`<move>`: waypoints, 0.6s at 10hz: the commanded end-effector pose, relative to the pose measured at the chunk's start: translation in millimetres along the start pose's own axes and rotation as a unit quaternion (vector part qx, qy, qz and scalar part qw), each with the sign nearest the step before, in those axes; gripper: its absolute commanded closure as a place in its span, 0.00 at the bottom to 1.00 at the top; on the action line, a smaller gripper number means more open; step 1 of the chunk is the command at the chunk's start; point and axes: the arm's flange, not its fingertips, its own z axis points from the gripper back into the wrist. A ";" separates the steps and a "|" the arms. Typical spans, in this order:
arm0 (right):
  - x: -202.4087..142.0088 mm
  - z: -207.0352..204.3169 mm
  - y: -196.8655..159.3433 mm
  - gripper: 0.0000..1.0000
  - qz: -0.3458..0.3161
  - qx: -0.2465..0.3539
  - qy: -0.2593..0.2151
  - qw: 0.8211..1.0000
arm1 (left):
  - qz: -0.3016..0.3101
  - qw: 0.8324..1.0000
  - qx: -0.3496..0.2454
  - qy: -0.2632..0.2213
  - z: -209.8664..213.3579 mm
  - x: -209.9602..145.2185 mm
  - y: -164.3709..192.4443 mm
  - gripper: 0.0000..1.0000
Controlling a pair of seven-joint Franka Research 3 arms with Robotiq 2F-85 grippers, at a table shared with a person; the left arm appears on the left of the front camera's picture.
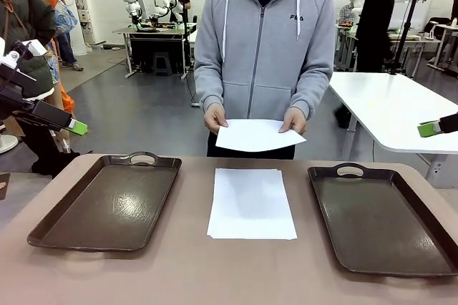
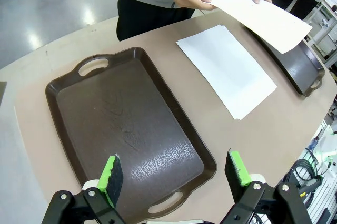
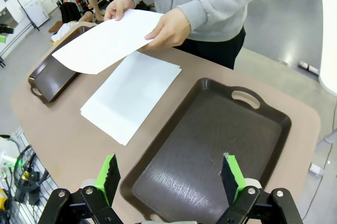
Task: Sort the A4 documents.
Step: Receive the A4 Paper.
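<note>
Nearest the lens, the desk [image 1: 236, 276] is carrying everything, its tan top running across to the person [image 1: 265, 47], who is standing at the far side in a grey hoodie. Two dark trays are lying on it, the left tray [image 1: 107, 205] and the right tray [image 1: 379, 219], well apart and both bare. They are likely serving as the two bins that the papers are being sorted into. Between them the stack [image 1: 250, 203] of white A4 pages is resting flat, slightly fanned and touching neither tray; sitting in the middle is keeping it within reach of both arms. Above its far end the person's hands [image 1: 215, 117] are holding one sheet [image 1: 257, 135] by its far edge, lifted clear of the desk, seemingly offering it so that its side can be decided. Sorting is looking barely begun. The left claw [image 2: 174, 170] is hovering over the near end of the left tray, jaws spread wide and gripping nothing. The right claw [image 3: 169, 171] is hanging likewise over the right tray, wide and empty. Each is probably waiting on its own side for a page.
</note>
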 end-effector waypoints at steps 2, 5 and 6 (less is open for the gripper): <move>-0.7 -2.5 -1.8 0.00 0.002 0.005 -0.001 1.000 | -0.002 1.000 0.000 0.001 -0.2 0.0 0.1 0.00; -0.7 -2.5 -1.8 0.00 0.002 0.005 -0.001 1.000 | -0.002 1.000 0.000 0.001 -0.2 0.0 0.1 0.00; -0.7 -2.5 -1.8 0.00 0.002 0.005 -0.001 1.000 | -0.002 1.000 0.000 0.001 -0.2 0.0 0.1 0.00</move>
